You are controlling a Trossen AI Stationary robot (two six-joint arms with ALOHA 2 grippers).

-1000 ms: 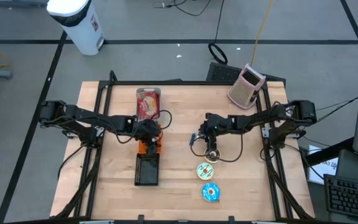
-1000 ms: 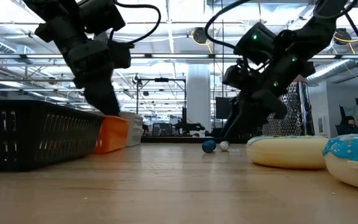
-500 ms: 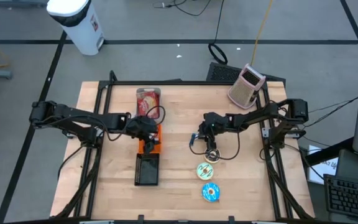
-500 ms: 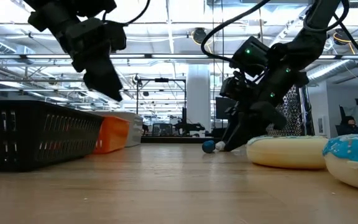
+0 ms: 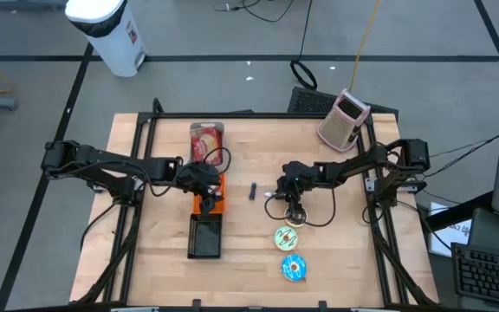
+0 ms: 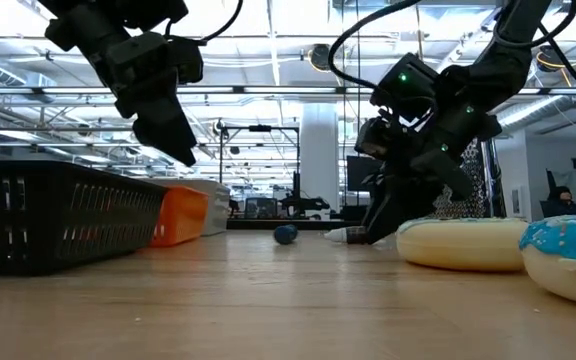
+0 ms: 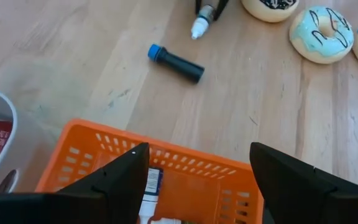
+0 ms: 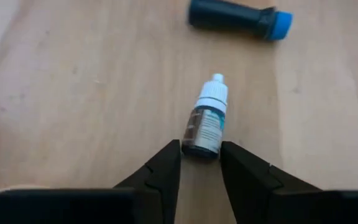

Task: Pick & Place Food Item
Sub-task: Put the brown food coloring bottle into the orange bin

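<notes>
1. Wooden table (image 5: 154, 260) is lying under both arms, ringed by a black frame, with bare board stretching open toward its 6 o'clock edge on the left half.
2. Left gripper (image 5: 204, 178) is hanging just left of the table's centre, over the near rim of an orange basket (image 7: 166, 180); its fingers (image 7: 123, 180) are standing spread apart with nothing between them.
3. A black basket (image 5: 205, 237) is sitting touching the orange one on its 6 o'clock side, and a red food packet (image 5: 206, 143) in a pale tray is lying at its 12 o'clock side, near the far edge.
4. Right gripper (image 5: 288, 192) is reaching down just right of centre; its fingers (image 8: 160, 171) are pinching the base of a small dropper bottle (image 8: 207, 127), whose white cap is pointing away from the wrist.
5. A dark marker with a blue cap (image 5: 254, 191) is lying loose on the board at 9 o'clock of the right gripper, in the open strip between the two arms.
6. Three donuts are lining up at 6 o'clock of the right gripper: a chocolate one (image 5: 294, 215) almost under it, a mint-green one (image 5: 286, 238), then a blue one (image 5: 294, 269) nearest the front edge.
7. A pink box (image 5: 345, 118) is tilting over the far right corner.
</notes>
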